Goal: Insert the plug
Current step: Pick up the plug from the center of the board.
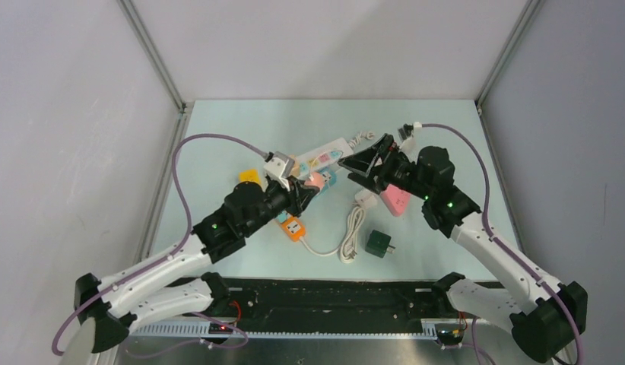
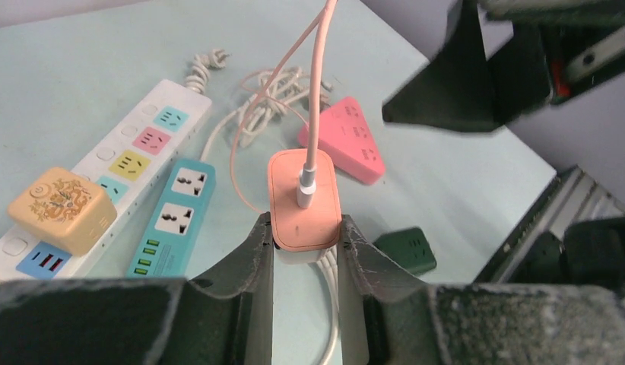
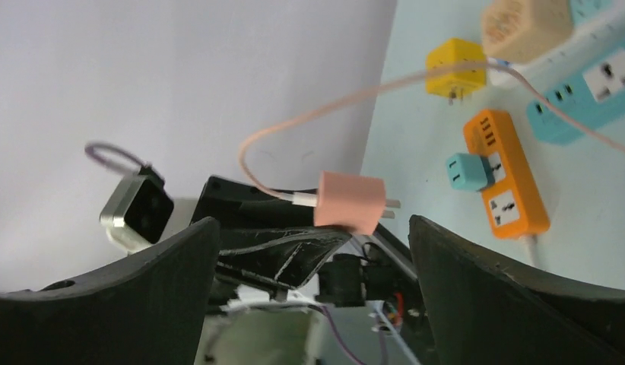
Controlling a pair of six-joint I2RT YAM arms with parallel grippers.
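A pink plug [image 2: 304, 199] with a pink cable sits between the fingers of my left gripper [image 2: 304, 228], which is shut on it and holds it above the table. It also shows in the top view [image 1: 317, 181] and in the right wrist view [image 3: 350, 202], where its two prongs stick out bare. My left gripper [image 1: 309, 186] is over the table's middle, high above the teal power strip [image 2: 175, 217] and the white power strip [image 2: 134, 152]. My right gripper [image 1: 363, 163] is open and empty, its jaws spread wide and facing the plug from the right [image 3: 313, 222].
An orange strip [image 1: 291, 226] carrying a small teal adapter [image 3: 467, 171] lies near the left arm. A pink triangular socket [image 1: 395, 201], a green cube [image 1: 380, 243], a yellow cube [image 1: 249, 176], a beige cube adapter [image 2: 62, 209] and a coiled white cable [image 1: 353, 232] lie around.
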